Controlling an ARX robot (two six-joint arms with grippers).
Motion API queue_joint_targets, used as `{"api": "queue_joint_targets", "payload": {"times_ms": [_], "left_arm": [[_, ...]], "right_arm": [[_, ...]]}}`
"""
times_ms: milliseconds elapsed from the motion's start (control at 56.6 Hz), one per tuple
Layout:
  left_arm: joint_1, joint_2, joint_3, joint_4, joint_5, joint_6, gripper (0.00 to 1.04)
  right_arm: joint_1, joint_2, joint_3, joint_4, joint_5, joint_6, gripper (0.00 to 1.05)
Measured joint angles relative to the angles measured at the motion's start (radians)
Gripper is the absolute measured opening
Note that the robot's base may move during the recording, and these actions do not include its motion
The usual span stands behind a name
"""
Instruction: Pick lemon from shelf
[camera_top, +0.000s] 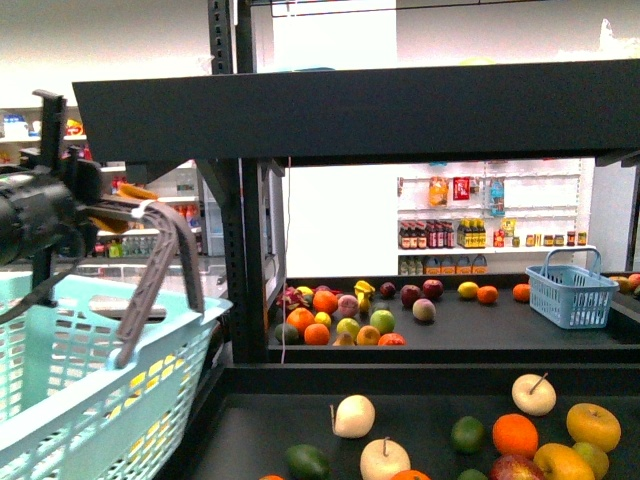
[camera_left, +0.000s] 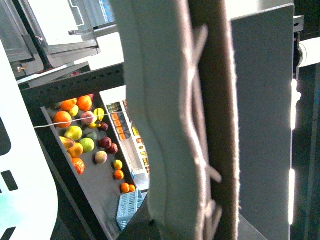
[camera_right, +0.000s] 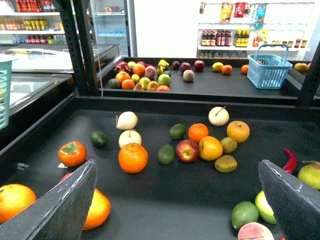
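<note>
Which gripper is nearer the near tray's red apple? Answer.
Right. The right gripper hangs open over that tray, the red apple just ahead of it; the left gripper holds the basket handle beside the shelf.

Left arm raised at far left of front view, left tool (camera_top: 150, 215) closed on a grey handle; right tool (camera_right: 177, 200) jaws spread wide, empty

Bright backlight blows out the far wall (camera_top: 340, 215); near shelf (camera_top: 420, 420) stays dim, foreground blurred.
</note>
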Motion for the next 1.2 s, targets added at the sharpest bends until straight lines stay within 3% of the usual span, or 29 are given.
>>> {"api": "queue_joint_targets", "payload": {"times_ms": [177,459,830,1007,1060,1202], "left_arm": [[0.097,0.000,-0.049,0.104,0.081,-0.038,0.07],[0.219,0.069,-0.073,0.297,0.117,-0.069,0.07],[0.248,0.202,-0.097,0.478,0.117,-0.148,0.07],[0.252,0.209,-0.098,0.480,0.105,-0.178,0.07],[0.253,0.210,-0.098,0.481,0.106,-0.175,0.14],[0.267,0.211,-0.128,0.479,0.169,-0.127,0.46]], "right_arm": [[0.000,0.000,0.000,0.000,0.000,0.000,0.97],[0.000,0.000,0.000,0.000,0.000,0.000,0.97],[0.000,0.000,0.000,0.000,0.000,0.000,0.97],[0.000,0.000,0.000,0.000,0.000,0.000,0.97],[0.000,0.000,0.000,0.000,0.000,0.000,0.97],[0.000,0.000,0.000,0.000,0.000,0.000,0.97]]}}
